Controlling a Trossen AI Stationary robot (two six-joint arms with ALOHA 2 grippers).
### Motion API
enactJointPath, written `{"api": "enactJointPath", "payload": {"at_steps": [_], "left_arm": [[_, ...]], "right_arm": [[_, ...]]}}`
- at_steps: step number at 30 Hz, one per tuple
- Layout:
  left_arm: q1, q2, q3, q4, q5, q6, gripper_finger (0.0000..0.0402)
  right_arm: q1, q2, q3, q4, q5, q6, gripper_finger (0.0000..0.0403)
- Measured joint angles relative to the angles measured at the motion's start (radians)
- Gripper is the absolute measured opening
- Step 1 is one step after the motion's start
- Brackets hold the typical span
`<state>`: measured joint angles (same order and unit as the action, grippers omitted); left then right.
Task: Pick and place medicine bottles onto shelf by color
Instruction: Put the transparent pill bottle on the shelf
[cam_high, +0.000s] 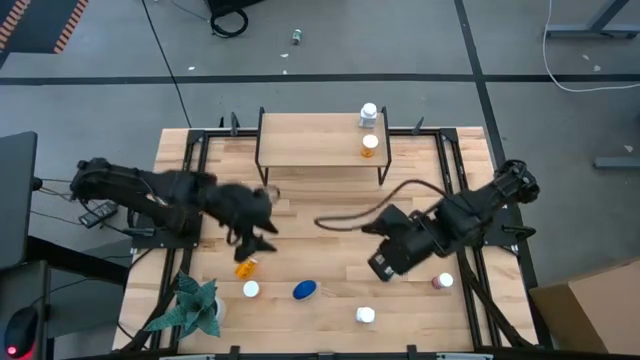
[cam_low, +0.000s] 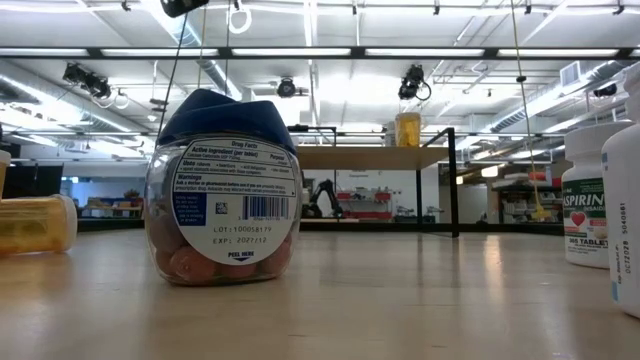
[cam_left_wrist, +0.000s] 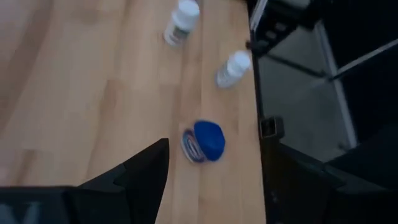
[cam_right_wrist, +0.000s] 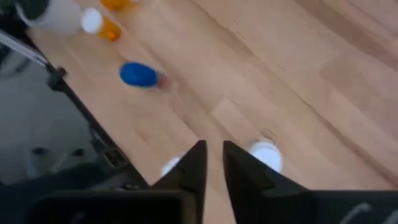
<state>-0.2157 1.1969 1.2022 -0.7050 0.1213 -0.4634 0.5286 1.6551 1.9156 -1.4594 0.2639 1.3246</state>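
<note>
From above, the shelf (cam_high: 318, 140) stands at the far middle of the desk (cam_high: 330, 215); a white bottle (cam_high: 368, 115) sits at its far right corner and an orange bottle (cam_high: 370, 146) just in front of it on the same board; the left hand (cam_high: 258, 238) hangs over the desk's left half, just beyond a lying orange bottle (cam_high: 245, 267); along the near edge lie a white-capped bottle (cam_high: 251, 290), the blue-lidded bottle (cam_high: 305, 290) and a white one (cam_high: 365, 316); a dark red bottle (cam_high: 442, 282) lies near the right edge, beside the right hand (cam_high: 385, 262); a green plant (cam_high: 195, 308) stands at the near left corner.

At desk height, the blue-lidded bottle fills the middle, an orange one lies at the left edge, white aspirin bottles stand at the right, and the shelf shows behind with an orange bottle on top.

From the left wrist, the fingers (cam_left_wrist: 140, 177) are spread wide and grasp nothing; the blue-lidded bottle lies between them farther off.

From the right wrist, the fingers (cam_right_wrist: 193, 168) stand slightly parted, empty, above a white cap (cam_right_wrist: 266, 154).
</note>
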Motion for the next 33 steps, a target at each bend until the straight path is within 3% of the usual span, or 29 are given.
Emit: {"api": "enactJointPath", "payload": {"at_steps": [3, 7, 12, 19, 23, 27, 33], "left_arm": [[-0.083, 0.048, 0.000, 0.022, -0.090, -0.063, 0.0265], [-0.141, 0.125, 0.034, 0.057, -0.129, -0.163, 0.0264], [-0.198, 0.229, 0.147, 0.053, -0.314, -0.124, 0.0245], [-0.208, 0.354, 0.283, 0.006, -0.331, -0.173, 0.0238], [-0.233, 0.387, 0.291, -0.006, -0.326, -0.154, 0.0243], [-0.248, 0.413, 0.291, -0.056, -0.305, -0.238, 0.0251], [-0.268, 0.472, 0.291, -0.055, -0.273, -0.261, 0.0289]], "right_arm": [[0.033, 0.000, 0.000, -0.051, 0.037, 0.003, 0.0104], [0.062, 0.000, 0.000, -0.109, 0.095, 0.064, 0.0161], [0.090, 0.000, 0.000, -0.112, 0.209, 0.088, 0.0204], [0.095, 0.000, 0.000, -0.112, 0.313, 0.198, 0.0214], [0.108, 0.000, 0.000, -0.112, 0.313, 0.196, 0.0215], [0.125, 0.000, 0.000, -0.112, 0.347, 0.198, 0.0215], [0.124, 0.000, 0.000, -0.112, 0.420, 0.213, 0.0215]]}}
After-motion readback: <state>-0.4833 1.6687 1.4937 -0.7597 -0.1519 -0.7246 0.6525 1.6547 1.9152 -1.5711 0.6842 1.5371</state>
